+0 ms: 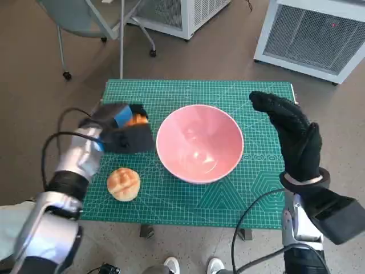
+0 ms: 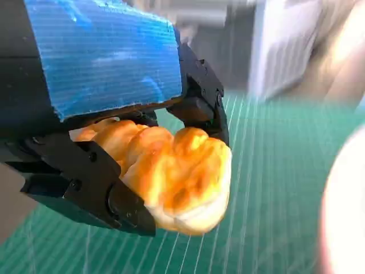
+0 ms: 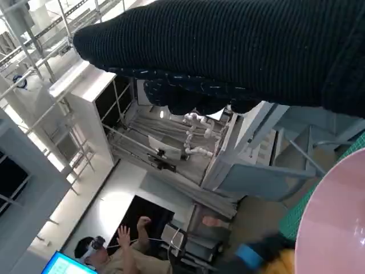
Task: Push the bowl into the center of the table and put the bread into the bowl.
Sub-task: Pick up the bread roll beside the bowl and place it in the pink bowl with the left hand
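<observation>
Left hand [image 1: 122, 130] grips a golden bread [image 2: 171, 177] just left of the pink bowl [image 1: 199, 142], which sits mid-mat [image 1: 256, 188]. Right hand [image 1: 291, 137] hovers beside the bowl's right rim, fingers extended, holding nothing. A round bun [image 1: 124, 183] lies near the front-left.
</observation>
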Available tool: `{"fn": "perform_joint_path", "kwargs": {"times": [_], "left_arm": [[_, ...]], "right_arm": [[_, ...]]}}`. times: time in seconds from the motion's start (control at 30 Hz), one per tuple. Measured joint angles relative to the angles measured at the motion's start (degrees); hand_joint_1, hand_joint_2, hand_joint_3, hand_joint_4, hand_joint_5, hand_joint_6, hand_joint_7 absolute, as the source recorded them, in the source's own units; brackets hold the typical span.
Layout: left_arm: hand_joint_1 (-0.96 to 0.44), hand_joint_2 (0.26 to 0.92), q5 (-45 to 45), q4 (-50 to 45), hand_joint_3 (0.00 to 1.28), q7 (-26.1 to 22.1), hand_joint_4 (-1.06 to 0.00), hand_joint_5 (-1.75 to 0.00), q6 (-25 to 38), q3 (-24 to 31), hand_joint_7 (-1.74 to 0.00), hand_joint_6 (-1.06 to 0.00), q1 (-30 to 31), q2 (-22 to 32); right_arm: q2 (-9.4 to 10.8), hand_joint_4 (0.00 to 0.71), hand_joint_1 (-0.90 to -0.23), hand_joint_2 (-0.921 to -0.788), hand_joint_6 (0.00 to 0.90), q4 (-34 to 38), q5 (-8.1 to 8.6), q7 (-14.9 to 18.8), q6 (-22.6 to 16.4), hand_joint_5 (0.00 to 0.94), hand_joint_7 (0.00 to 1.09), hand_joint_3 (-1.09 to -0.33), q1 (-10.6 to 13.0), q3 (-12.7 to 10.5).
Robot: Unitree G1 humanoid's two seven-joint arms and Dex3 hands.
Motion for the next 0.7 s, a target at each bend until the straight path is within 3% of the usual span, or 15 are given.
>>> {"fn": "perform_joint_path", "kwargs": {"times": [0.37,0.7], "left_arm": [[0.0,0.915,-1.6,-23.8,0.03,0.4,-0.76,-1.16,0.6,7.2,-1.04,-0.68,7.9,1.4],[0.0,0.916,-6.5,-41.8,0.02,-1.0,-0.77,-1.18,-1.1,10.3,-1.01,-0.68,14.4,-0.4]], "right_arm": [[0.0,0.106,-0.714,-0.921,-0.001,0.0,0.02,0.0,-0.2,0.0,0.44,-0.792,-0.1,0.0],[0.1,0.103,-0.715,-0.921,-0.001,0.2,0.66,0.5,-0.2,0.0,0.44,-0.794,-0.1,0.2]]}}
